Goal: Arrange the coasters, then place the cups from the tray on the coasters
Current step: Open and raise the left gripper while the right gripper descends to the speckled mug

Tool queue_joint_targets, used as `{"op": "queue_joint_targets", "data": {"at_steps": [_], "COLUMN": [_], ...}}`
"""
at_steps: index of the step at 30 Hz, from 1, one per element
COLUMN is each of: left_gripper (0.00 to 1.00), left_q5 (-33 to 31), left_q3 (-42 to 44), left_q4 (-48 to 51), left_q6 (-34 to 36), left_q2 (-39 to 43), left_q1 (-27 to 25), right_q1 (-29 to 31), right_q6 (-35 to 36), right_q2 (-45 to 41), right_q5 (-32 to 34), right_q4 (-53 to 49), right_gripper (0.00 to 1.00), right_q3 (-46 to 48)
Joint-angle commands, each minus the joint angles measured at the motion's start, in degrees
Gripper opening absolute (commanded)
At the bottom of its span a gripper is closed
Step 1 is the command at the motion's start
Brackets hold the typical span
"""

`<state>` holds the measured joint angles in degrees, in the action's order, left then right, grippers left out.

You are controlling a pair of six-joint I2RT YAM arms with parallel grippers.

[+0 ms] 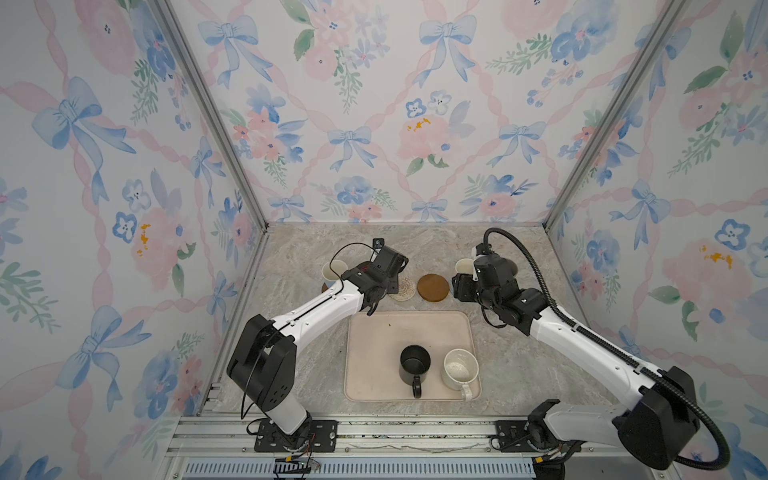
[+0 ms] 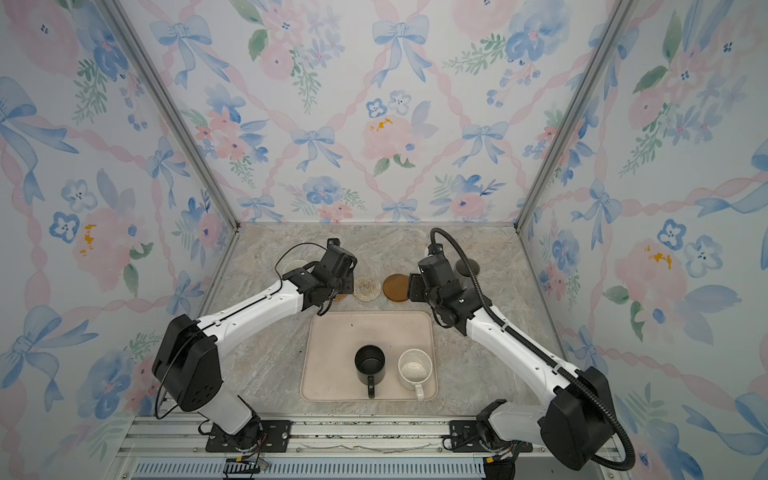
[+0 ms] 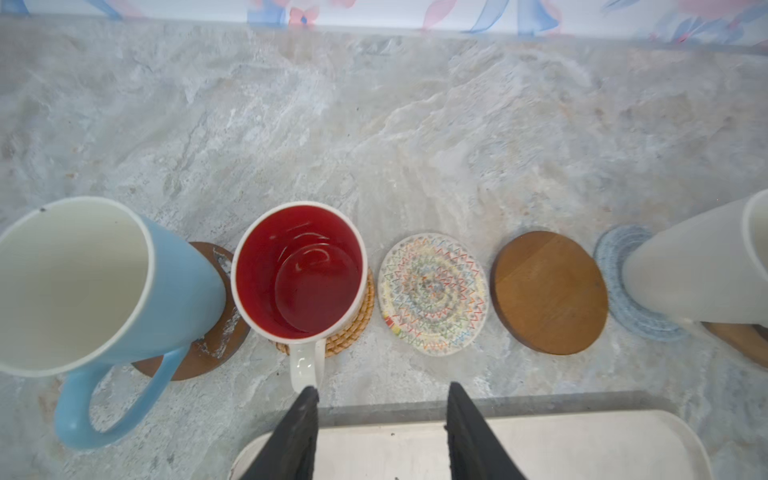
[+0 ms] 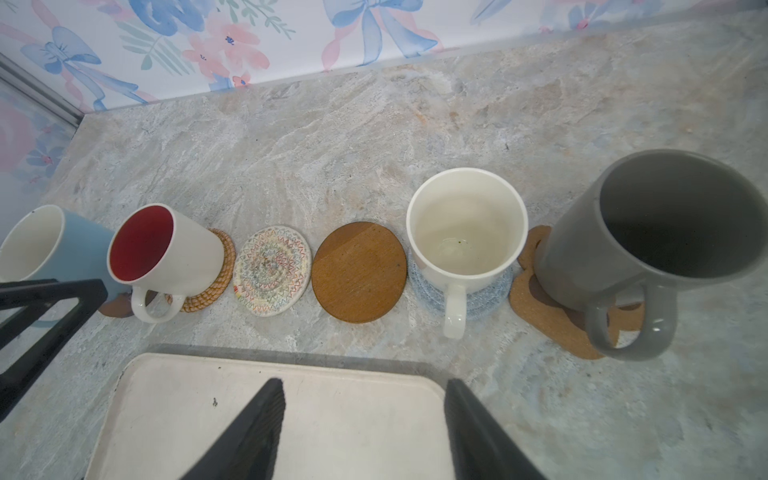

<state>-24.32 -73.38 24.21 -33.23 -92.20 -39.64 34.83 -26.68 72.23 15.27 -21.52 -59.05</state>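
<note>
Tray (image 1: 374,353) in both top views carries black mug (image 1: 414,365) and speckled mug (image 1: 459,369) at its near edge. Left wrist: left jaws parted, empty, just beside red mug's (image 3: 299,270) handle; a swing could topple it. Right wrist: right jaws parted, empty.

You have a grey-beige marbled bench (image 1: 415,249) boxed in by walls (image 1: 374,104) papered with blue bows and pink flowers, aluminium posts (image 1: 208,104) at the back corners, and a slotted rail (image 1: 415,432) along the front.
</note>
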Motion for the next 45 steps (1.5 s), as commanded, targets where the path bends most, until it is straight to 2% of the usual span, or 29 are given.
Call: {"op": "queue_joint_targets", "data": {"at_steps": [1, 7, 11, 15, 17, 23, 30, 38, 45], "left_gripper": [0.47, 0.46, 0.45, 0.43, 0.43, 0.44, 0.45, 0.45, 0.45], "left_q5": [-5.39, -6.12, -5.81, 0.35, 2.23, 2.57, 1.24, -0.38, -1.2], "left_q3": [-1.57, 2.73, 13.59, 26.67, 29.74, 30.05, 26.64, 22.95, 21.44], "left_q4": [-2.96, -11.86, -23.79, -41.97, -46.83, -46.75, -41.99, -36.73, -35.1], "left_q6": [1.58, 2.8, 2.8, 3.28, 3.39, 6.15, 7.61, 7.93, 8.04], "left_q2": [2.48, 6.67, 11.9, 18.09, 20.22, 22.05, 18.35, 14.54, 12.81], "left_q1": [-2.2, -4.17, -5.66, -6.24, -6.24, -6.42, -6.48, -6.47, -6.44], "right_q1": [3.8, 12.65, 20.23, 28.06, 31.03, 41.17, 47.26, 50.57, 50.89], "right_q6": [2.05, 2.04, 0.21, -3.4, -7.2, -19.7, -30.85, -38.55, -39.1], "right_q2": [-3.64, -8.6, -12.67, -15.59, -15.5, -11.39, -9.05, -13.8, -15.98], "right_q5": [7.07, 14.15, 18.56, 20.57, 20.62, 22.43, 21.36, 15.95, 12.69], "right_q4": [-6.51, -17.91, -24.07, -30.04, -34.31, -43.22, -50.36, -47.41, -41.88], "right_gripper": [0.64, 0.63, 0.61, 0.6, 0.59, 0.59, 0.6, 0.6, 0.58], "right_q3": [-1.68, -2.55, -0.92, 0.65, 0.62, 1.28, 2.11, 9.17, 13.95]}}
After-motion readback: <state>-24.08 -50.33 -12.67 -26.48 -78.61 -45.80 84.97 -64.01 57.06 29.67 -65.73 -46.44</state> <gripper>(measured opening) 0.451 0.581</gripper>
